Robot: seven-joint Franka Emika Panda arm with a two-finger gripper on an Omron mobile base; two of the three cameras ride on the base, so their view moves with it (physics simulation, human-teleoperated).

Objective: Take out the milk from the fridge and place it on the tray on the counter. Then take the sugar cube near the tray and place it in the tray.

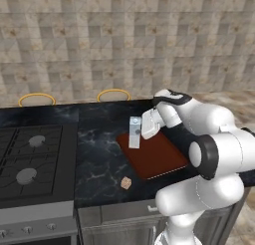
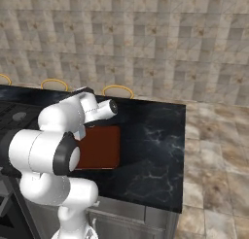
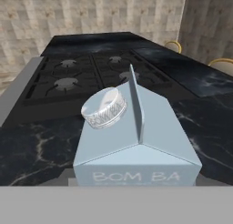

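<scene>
Writing on milk (image 3: pixel 136 141): "BOM BA" in pale letters along the front face below the gable, read in hand view; a smaller line below, too small to read.
Cap: round, silver-white, ribbed, set on the left slope of the gabled top.
Milk, place: upright at the far left corner of the tray (image 1: pixel 154 157), as left base view gives it; bottom edge seems on the tray, contact not sure.
Milk to fingers: carton directly before the gripper (image 1: pixel 144 127), very close, its top large in hand view; fingertips themselves hidden by the carton.
Fingers, state: about half spread; closed on the carton or only beside it, cannot tell from these views.
Left base view adds: sugar cube (image 1: pixel 126 183) on the counter (image 1: pixel 99 154), near the front left corner of the tray, apart from it; stovetop (image 1: pixel 30 159) to the left; two yellow chair backs (image 1: pixel 113 94) beyond the counter.
Right base view adds: right end of the counter and tiled floor (image 2: pixel 214 155) beyond it; tray partly behind the arm; carton mostly hidden by the arm.
Hand view adds: four burners of the stovetop beyond the carton, tiled wall (image 3: pixel 91 13) behind.
</scene>
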